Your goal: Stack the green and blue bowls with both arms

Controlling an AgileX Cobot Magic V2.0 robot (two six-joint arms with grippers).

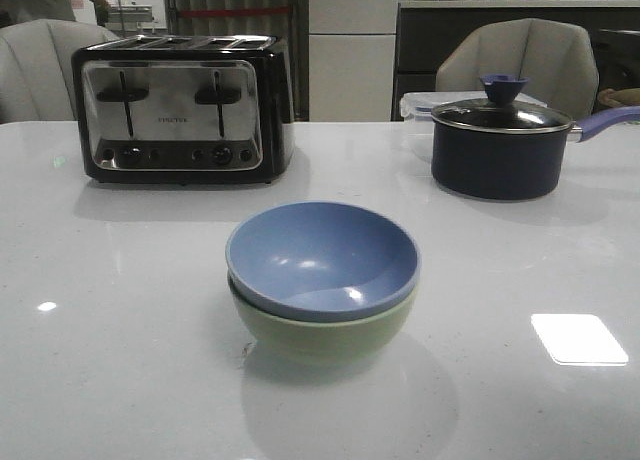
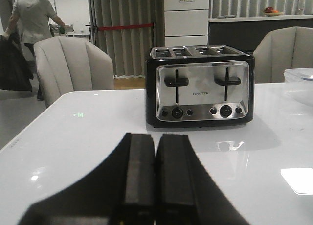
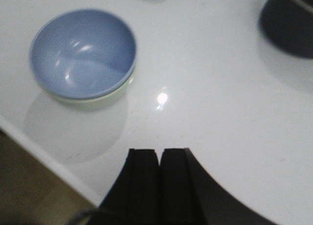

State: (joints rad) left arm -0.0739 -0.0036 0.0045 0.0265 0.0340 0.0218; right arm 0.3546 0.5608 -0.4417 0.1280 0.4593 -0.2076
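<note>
The dusty blue bowl (image 1: pixel 322 258) sits nested inside the pale green bowl (image 1: pixel 325 337) at the middle of the white table, slightly tilted. Both also show in the right wrist view: the blue bowl (image 3: pixel 82 52) and the green bowl's rim (image 3: pixel 110 96) under it. My right gripper (image 3: pixel 160 151) is shut and empty, above the table, apart from the bowls, near the table's edge. My left gripper (image 2: pixel 155 137) is shut and empty, low over the table and facing the toaster. Neither gripper shows in the front view.
A black and chrome toaster (image 1: pixel 183 108) stands at the back left. A dark lidded saucepan (image 1: pixel 500 145) with a blue handle stands at the back right, with a clear container (image 1: pixel 420 105) behind it. Chairs stand beyond the table. The table's edge (image 3: pixel 44 159) is near my right gripper.
</note>
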